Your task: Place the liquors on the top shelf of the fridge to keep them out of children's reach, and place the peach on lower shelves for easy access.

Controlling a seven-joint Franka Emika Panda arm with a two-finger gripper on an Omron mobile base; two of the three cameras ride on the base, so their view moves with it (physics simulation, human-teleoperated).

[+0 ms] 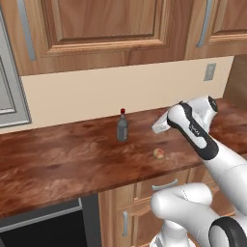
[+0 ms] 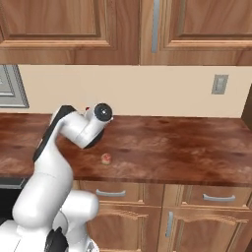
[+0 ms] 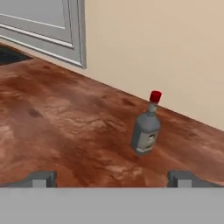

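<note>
The end effector (image 3: 112, 179) is standing wide and empty, its tips (image 3: 41, 179) low over the desk (image 3: 65, 131). Ahead of it and slightly right, the bottle (image 3: 146, 129) is standing upright and well apart. The peach (image 1: 158, 153) is lying on the desk nearer the front edge. The reach for the first liquor seems to be in hand; next it likely needs advancing to straddle the bottle. Bare desk is lying all around, with the wall (image 3: 153, 52) close behind the bottle.
</note>
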